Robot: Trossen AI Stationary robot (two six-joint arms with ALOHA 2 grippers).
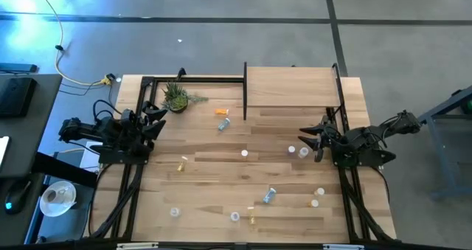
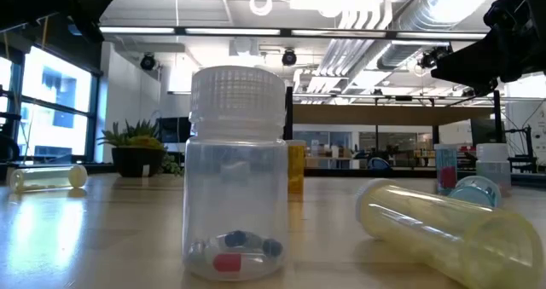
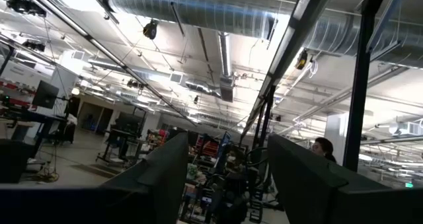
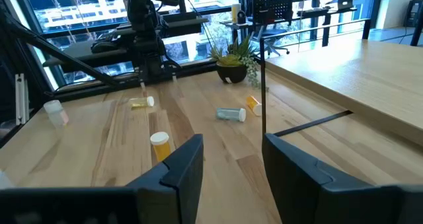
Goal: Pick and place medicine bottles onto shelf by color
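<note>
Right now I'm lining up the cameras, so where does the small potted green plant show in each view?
High view: potted plant at the table's far left, left of the shelf.
Low view: left of middle, far behind the clear bottle.
Left wrist view: not in it.
Right wrist view: upper middle, at the table's far edge.
Shared landmark: the shelf's black frame post.

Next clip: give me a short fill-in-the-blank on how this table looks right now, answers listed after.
1. The shelf has ____ bottles on it.
2. Both grippers, left gripper and right gripper, hold ____.
3. The potted plant stands nearer the ____ arm.
4. In the low view, the nearest clear bottle stands ____, while the yellow bottle beside it lies on its side.

Missing words: no; nothing; left; upright
</note>
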